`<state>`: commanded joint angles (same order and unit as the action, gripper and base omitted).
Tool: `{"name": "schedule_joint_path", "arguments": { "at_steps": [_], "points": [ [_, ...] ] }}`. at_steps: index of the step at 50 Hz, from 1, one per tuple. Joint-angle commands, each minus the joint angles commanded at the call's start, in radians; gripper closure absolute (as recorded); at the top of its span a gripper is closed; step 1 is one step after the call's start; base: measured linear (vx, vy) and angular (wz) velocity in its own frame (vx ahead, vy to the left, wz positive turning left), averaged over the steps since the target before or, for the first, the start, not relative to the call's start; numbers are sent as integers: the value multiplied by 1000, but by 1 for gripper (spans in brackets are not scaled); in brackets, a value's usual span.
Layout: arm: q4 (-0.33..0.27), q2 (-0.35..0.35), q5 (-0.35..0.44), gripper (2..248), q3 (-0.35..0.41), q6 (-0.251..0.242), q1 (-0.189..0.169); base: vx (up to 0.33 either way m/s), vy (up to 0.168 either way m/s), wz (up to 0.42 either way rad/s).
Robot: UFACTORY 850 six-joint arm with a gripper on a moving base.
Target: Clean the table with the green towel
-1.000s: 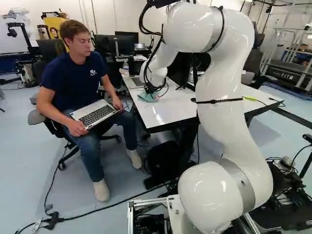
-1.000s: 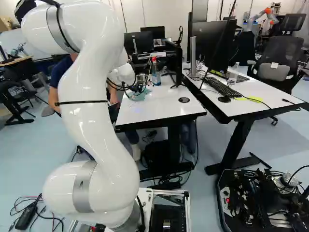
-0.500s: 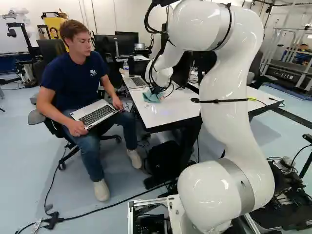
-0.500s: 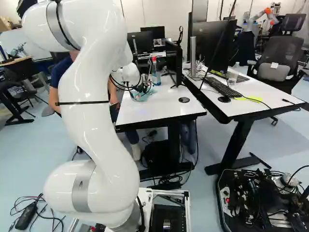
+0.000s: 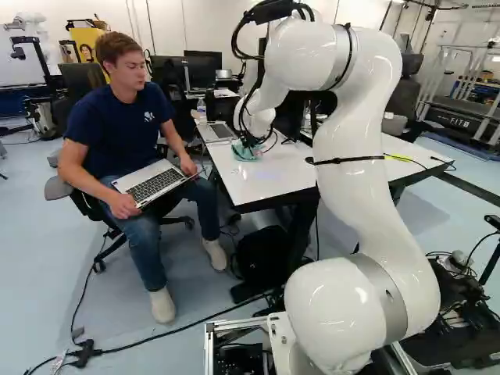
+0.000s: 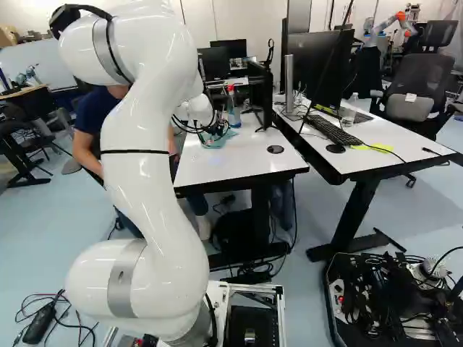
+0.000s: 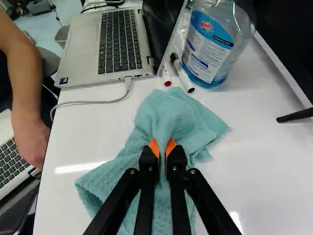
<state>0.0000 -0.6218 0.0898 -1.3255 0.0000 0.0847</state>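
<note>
The gripper (image 5: 248,145) is over the far part of the white table (image 5: 269,183), down at the towel. In the wrist view the gripper (image 7: 163,149) is shut on a bunched fold of the green towel (image 7: 168,113), with an orange pad on each side of it. The cloth spreads out ahead of the fingers and back beneath them, lying on the white tabletop (image 7: 254,161). In the right base view the towel (image 6: 219,137) shows partly behind the gripper and its cables.
Ahead of the towel lie two markers (image 7: 182,76), a bottle of blue liquid (image 7: 210,44) and an open laptop (image 7: 115,39) with its cable. A monitor foot (image 7: 296,115) stands beside. A seated person holding another laptop (image 5: 154,184) is close to the table edge.
The arm's upper part has swung, and the gripper has moved a little to the right and farther away along the table with the towel in its grip. The towel's loose part has spread differently. The base has not moved.
</note>
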Motion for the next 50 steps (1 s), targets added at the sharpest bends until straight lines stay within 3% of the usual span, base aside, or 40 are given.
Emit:
{"name": "schedule_joint_path", "arguments": {
  "at_steps": [12,27,50],
  "points": [
    [0,-15,0,215,-21,0,28,0,0,0],
    [0,27,0,215,38,0,55,0,0,0],
    [0,105,0,215,142,0,34,0,0,0]
  ]
}}
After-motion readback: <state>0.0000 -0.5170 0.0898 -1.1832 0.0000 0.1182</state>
